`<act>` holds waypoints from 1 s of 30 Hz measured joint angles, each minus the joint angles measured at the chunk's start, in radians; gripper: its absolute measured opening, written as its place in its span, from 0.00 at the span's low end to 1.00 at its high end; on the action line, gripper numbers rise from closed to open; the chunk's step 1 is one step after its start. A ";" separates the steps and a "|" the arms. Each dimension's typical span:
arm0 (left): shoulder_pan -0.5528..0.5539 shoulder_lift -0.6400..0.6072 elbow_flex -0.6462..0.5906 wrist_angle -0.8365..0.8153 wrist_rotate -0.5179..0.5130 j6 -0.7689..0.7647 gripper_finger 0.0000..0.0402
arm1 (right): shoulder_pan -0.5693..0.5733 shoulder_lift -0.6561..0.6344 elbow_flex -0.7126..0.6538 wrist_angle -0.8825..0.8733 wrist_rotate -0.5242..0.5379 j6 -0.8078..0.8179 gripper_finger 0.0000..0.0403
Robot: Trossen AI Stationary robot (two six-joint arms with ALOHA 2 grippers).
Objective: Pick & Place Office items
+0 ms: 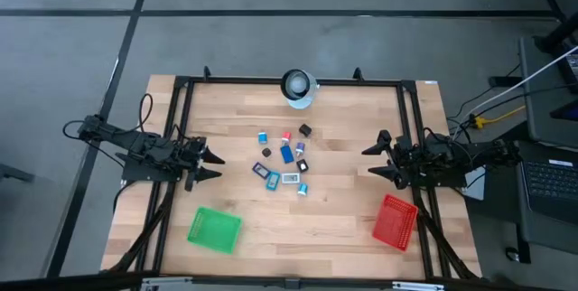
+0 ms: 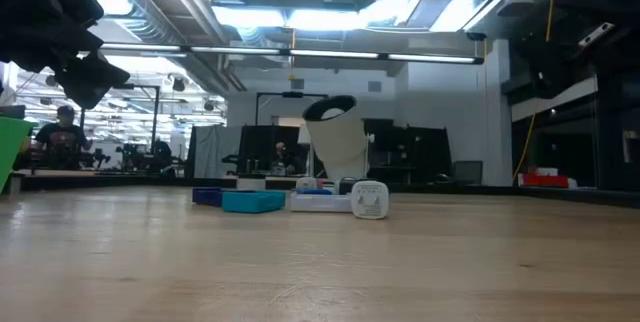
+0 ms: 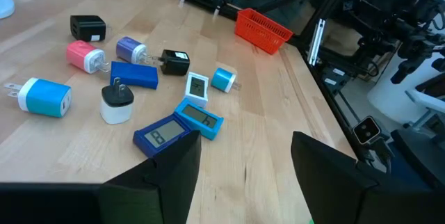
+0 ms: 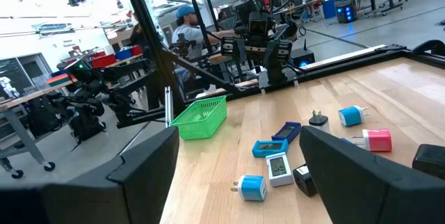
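Nothing looks sorted yet: the small blue, black, pink and white plastic office items [image 1: 285, 160] all lie clustered mid-table, the green mesh basket [image 1: 215, 229] and red mesh basket [image 1: 396, 221] sit empty near the front edge, and the left gripper [image 1: 213, 164] and right gripper [image 1: 372, 161] hover with jaws apart, holding nothing

a robotics lab or workshop is shown: a wooden bench [image 1: 343, 223] is framed by black rails, further robot arms [image 4: 259, 33] are mounted at neighbouring stations, people [image 4: 186, 29] are seated among monitors, and exposed ducts and strip lights [image 2: 330, 54] are seen overhead.
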 joint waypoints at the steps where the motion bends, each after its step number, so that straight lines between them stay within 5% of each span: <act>1: 0.000 0.000 0.000 0.000 0.000 0.000 0.55 | 0.000 0.000 0.000 0.000 0.000 0.000 0.76; 27: 0.000 0.000 0.000 0.000 0.000 0.000 0.55 | 0.000 0.000 0.000 0.000 0.000 0.000 0.76; 30: 0.000 0.000 0.000 0.000 0.000 0.000 0.55 | 0.000 0.002 0.000 0.000 0.039 -0.169 0.76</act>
